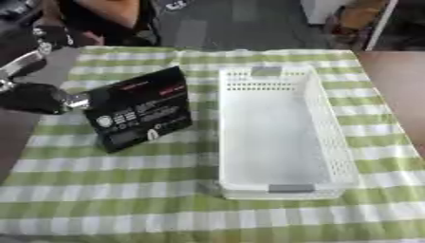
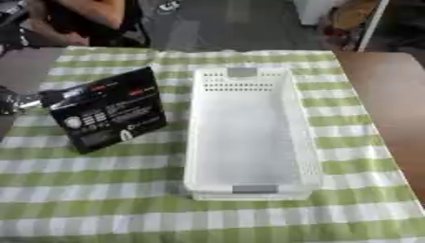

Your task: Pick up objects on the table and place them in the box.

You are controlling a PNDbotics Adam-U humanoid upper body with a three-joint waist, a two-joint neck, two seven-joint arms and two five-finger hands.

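A green-and-white checked cloth (image 1: 166, 209) fills most of the frame. Bare brown tabletop (image 1: 402, 90) shows at the right edge. Grey floor (image 1: 241, 23) lies along the top.

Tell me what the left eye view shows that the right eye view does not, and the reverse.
Only the left eye view shows the left arm's black and silver links reaching in from the upper left toward the left hand. Only the right eye view shows a wider strip of the brown surface right of the tablecloth. Both show the black box tilted against that hand, the white basket holding nothing, and the green checked tablecloth.
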